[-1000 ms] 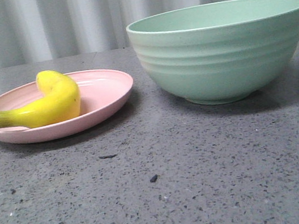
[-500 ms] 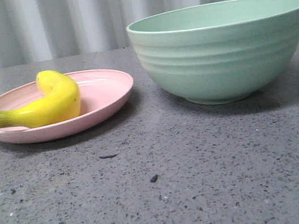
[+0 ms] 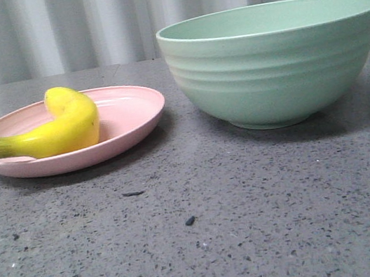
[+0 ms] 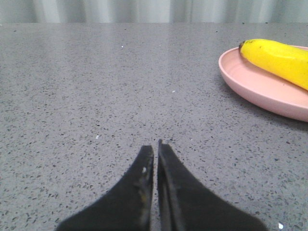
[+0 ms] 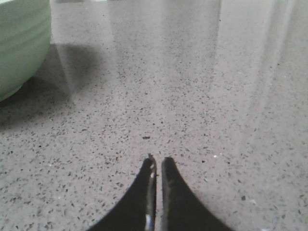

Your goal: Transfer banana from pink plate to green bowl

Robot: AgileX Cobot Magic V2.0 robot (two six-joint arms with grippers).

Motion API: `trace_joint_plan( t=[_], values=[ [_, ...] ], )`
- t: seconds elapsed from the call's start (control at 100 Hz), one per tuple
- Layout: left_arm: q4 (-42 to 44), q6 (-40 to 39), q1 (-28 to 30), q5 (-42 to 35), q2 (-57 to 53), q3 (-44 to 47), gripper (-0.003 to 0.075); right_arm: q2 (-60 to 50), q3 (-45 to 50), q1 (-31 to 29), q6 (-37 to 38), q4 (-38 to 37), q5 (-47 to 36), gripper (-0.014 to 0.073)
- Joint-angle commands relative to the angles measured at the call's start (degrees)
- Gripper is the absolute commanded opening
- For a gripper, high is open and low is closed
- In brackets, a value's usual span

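Observation:
The yellow banana lies on the pink plate at the left of the front view. The green bowl stands to its right, apart from the plate. In the left wrist view my left gripper is shut and empty, low over bare table, with the plate and the banana ahead of it to one side. In the right wrist view my right gripper is shut and empty over bare table; the bowl shows at the edge. Neither gripper shows in the front view.
The table is grey speckled stone with a few dark specks. A pale pleated curtain closes off the back edge.

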Motion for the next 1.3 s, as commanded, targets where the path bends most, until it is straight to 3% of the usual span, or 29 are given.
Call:
trace_joint_plan(
  t=[0.0,0.92,1.04,1.29],
  values=[
    [-0.64,-0.44,0.12,-5.07,-1.63,0.52,-0.002,-0.98,1.33,-0.31,-0.25,0.27,-5.5,-0.0062],
    [-0.43,-0.44,0.12,-9.78,-1.63,0.52,-0.002,-0.98,1.33,-0.31,-0.21,2.25,-18.41,-0.0062],
    [-1.48,-0.44,0.12,-10.27,-1.63,0.11,-0.002,-0.98,0.8,-0.31,-0.21,4.01,-18.09,-0.0062],
    [-1.79,-0.44,0.12,-9.19,2.46,-4.44,-0.002,1.85,-6.51,-0.31,-0.21,4.02,-8.76,-0.0062]
  ],
)
